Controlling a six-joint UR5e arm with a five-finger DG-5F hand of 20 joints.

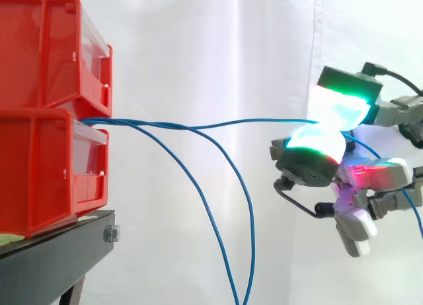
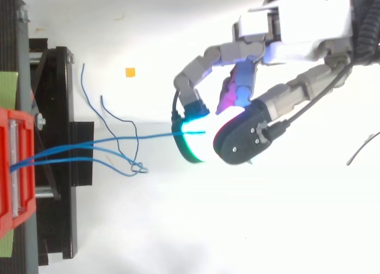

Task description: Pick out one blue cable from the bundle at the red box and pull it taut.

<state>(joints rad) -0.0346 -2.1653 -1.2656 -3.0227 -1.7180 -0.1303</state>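
Note:
Two red boxes (image 1: 46, 113) are stacked on a black stand at the left, and a bundle of thin blue cables comes out between them. One blue cable (image 1: 218, 124) runs nearly level from the boxes to my hand (image 2: 297, 42) on the right. Two glowing fingertips (image 1: 320, 143) pinch this cable between them. In the top view the same cable (image 2: 148, 136) stretches straight from the red box (image 2: 15, 167) into the pinch. The other blue cables (image 1: 218, 225) hang down in slack loops below it.
The black stand (image 1: 59, 252) carries the boxes at the lower left. Loose blue cable ends (image 2: 119, 122) curl on the white floor near the stand. A small orange bit (image 2: 130, 72) lies on the floor. A white curtain hangs behind.

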